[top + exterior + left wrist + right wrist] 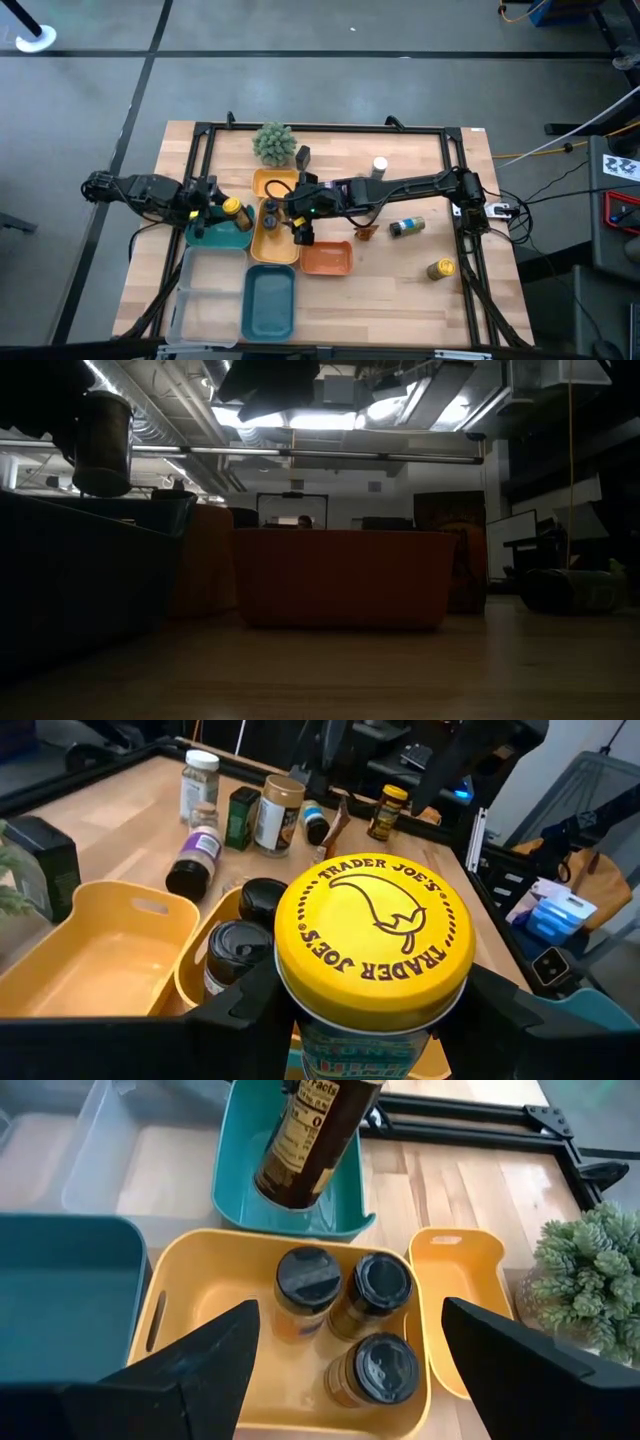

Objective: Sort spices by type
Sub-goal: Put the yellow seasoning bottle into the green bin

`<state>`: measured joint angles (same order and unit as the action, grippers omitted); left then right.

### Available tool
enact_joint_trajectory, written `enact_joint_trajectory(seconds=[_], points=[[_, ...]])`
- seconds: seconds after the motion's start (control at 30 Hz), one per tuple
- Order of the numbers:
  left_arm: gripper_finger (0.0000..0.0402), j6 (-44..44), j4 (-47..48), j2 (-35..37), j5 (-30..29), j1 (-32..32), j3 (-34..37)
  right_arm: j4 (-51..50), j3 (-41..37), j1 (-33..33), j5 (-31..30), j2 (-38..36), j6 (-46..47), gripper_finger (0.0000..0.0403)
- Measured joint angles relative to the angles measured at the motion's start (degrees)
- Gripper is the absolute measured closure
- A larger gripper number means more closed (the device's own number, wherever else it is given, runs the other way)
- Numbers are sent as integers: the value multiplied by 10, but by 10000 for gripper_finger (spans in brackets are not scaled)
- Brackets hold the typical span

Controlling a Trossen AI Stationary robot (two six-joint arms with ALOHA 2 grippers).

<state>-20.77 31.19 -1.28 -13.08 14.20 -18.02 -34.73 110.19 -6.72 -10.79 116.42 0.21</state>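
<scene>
My left gripper (pixel 222 212) is shut on a jar with a yellow "Trader Joe's" lid (pixel 375 935), held over the small teal tray (pixel 218 236). The same jar (pixel 100 445) shows high up in the low view. My right gripper (pixel 345 1370) hangs open above the large yellow tray (pixel 190 1290), where three dark-capped jars (pixel 365 1295) stand upright. More spices sit on the table: a white-capped bottle (pixel 380 165), a bottle on its side (pixel 405 227), a yellow-capped jar (pixel 442 268), a black box (pixel 303 155) and a brown packet (pixel 365 232). My left gripper pinches the jar between its two fingers (pixel 240 1010), which sit on opposite sides of the body just under the yellow lid (pixel 330 1035). They come roughly level from the table's left side. The jar (pixel 315 1140) is lifted clear above the teal tray, tilted.
An orange tray (pixel 326 258) lies right of the yellow one, with a second teal tray (pixel 270 300) and a clear tray (pixel 205 295) toward the near edge. A small yellow tray (pixel 455 1310) and the fuzzy plant (pixel 273 143) sit farther back. A black frame (pixel 330 128) borders the table.
</scene>
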Motion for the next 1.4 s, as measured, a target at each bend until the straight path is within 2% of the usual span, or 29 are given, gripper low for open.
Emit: enact_joint_trajectory(seconds=[0.2,0.57,1.0,1.4], points=[[219,1,2,-24,0,0,0,-24,0,0,0,0,0,91],[221,3,-1,-142,-2,0,0,-36,0,0,0,0,0,91],[215,-3,-1,-154,-8,0,0,-40,0,0,0,0,0,91],[214,-12,4,-220,-13,0,0,-40,0,0,0,0,0,91]])
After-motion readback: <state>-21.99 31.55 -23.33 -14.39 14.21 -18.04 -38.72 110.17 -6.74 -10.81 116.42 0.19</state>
